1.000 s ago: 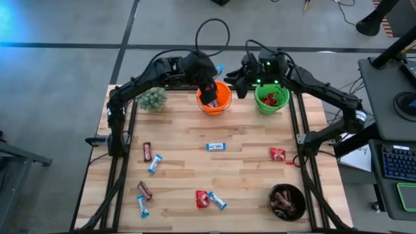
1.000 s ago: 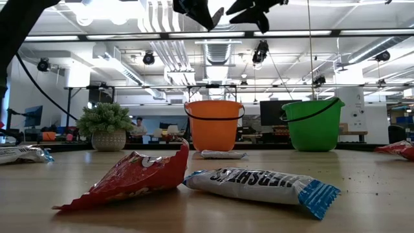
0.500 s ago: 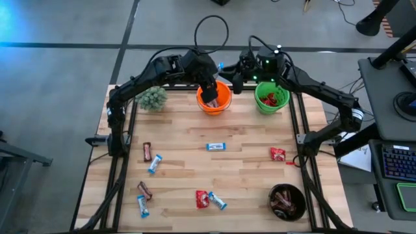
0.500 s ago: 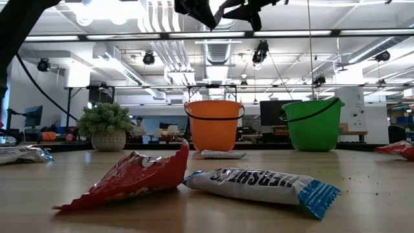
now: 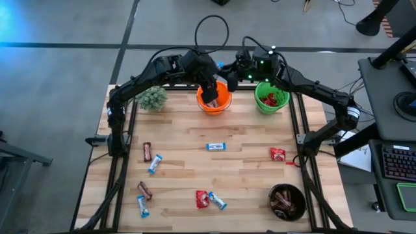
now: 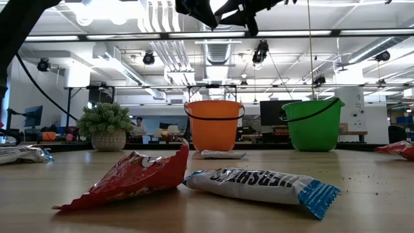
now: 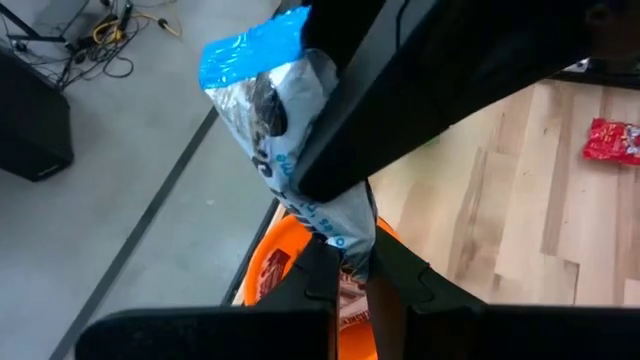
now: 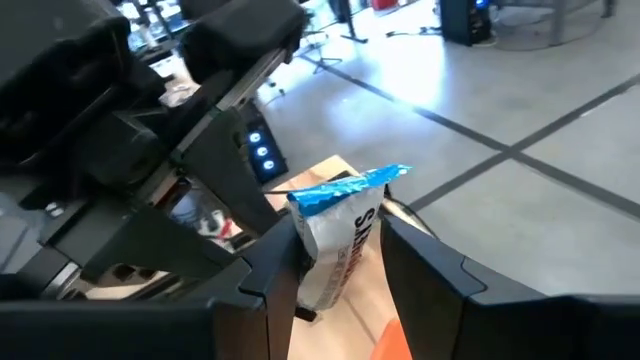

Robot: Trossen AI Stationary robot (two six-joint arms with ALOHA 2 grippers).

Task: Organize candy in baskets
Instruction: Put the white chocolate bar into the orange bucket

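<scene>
Right gripper (image 5: 232,71) moved left; we see only the left one pinching the light, crinkly blue-and-white candy (image 7: 290,130) over the orange pail (image 5: 214,99), slippery ends.

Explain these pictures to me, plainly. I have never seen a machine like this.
This is a robot with two dark arms at a wooden table, sorting candy. One picture looks straight down, one looks level across the tabletop, and two come from cameras on the arms' wrists. The left end effector is shut on a blue-and-white candy above the orange pail. The right end effector is at that same candy. A green pail stands beside the orange one, and a black bowl sits at the near right corner. Loose candies in red, blue and brown wrappers lie scattered on the table.
</scene>
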